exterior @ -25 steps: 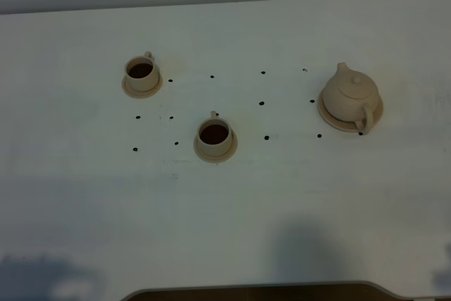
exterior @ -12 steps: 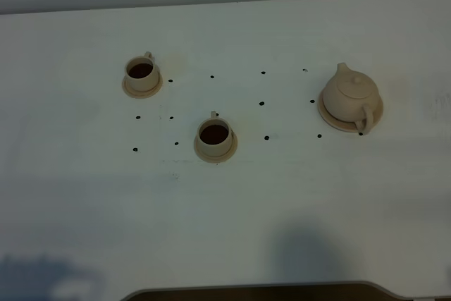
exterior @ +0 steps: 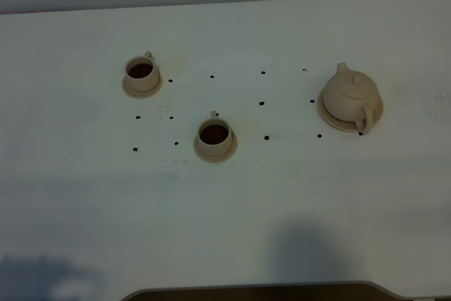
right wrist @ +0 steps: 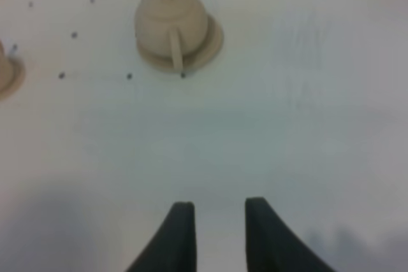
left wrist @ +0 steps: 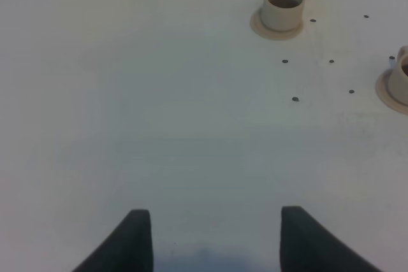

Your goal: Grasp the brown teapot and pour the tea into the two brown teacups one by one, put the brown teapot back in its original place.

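Observation:
The brown teapot (exterior: 350,96) stands upright on its wide round saucer (exterior: 331,122) at the right of the table; it also shows in the right wrist view (right wrist: 171,23). Two brown teacups on small saucers hold dark tea: one far left (exterior: 141,74), one nearer the middle (exterior: 214,137). The left wrist view shows the far cup (left wrist: 283,8) and the edge of the other (left wrist: 400,76). My left gripper (left wrist: 210,237) is open and empty. My right gripper (right wrist: 218,234) is mostly closed and empty, well short of the teapot. Neither gripper shows in the exterior view.
The white table (exterior: 225,202) carries several small black dots (exterior: 262,103) between the cups and the teapot. A dark curved edge (exterior: 254,290) lies along the front of the exterior view.

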